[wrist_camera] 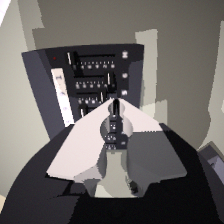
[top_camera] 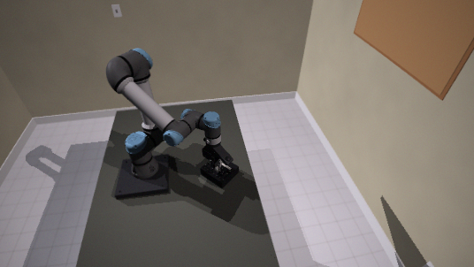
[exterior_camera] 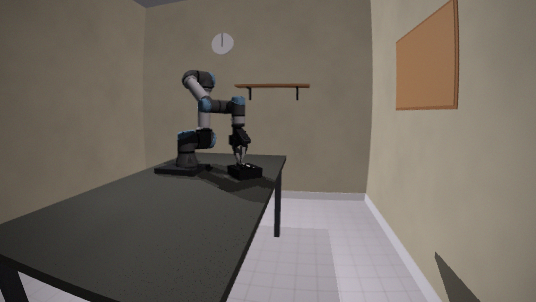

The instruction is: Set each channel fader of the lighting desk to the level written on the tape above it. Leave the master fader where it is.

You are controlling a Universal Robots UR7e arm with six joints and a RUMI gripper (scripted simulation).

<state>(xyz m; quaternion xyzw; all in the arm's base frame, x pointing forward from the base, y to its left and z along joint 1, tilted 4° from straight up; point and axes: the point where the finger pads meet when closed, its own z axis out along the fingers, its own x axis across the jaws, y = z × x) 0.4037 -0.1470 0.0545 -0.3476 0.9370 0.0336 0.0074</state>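
The black lighting desk [top_camera: 224, 180] [exterior_camera: 245, 174] [wrist_camera: 36, 75] stands on the table. In the wrist view, the uppermost fader knob [wrist_camera: 70, 58] is at the left end of its slot, with no tape beside it. Below it, one knob [wrist_camera: 109, 78] is far right, another knob [wrist_camera: 103, 95] is right of the middle, and a further knob [wrist_camera: 83, 111] is near the left. The white tape [wrist_camera: 61, 92] runs down the left side; its writing is unreadable. My gripper [top_camera: 219, 167] [exterior_camera: 240, 163] [wrist_camera: 116, 100] is shut and empty, fingertips low over the desk. The fingers hide the lower rows.
The arm's dark base plate [top_camera: 142, 188] [exterior_camera: 175, 171] is bolted down left of the desk. The table's right edge runs close beside the desk. In the wrist view a small red light [wrist_camera: 54, 58] shows in the desk's upper left corner. A wall shelf [exterior_camera: 272, 86] is behind the arm.
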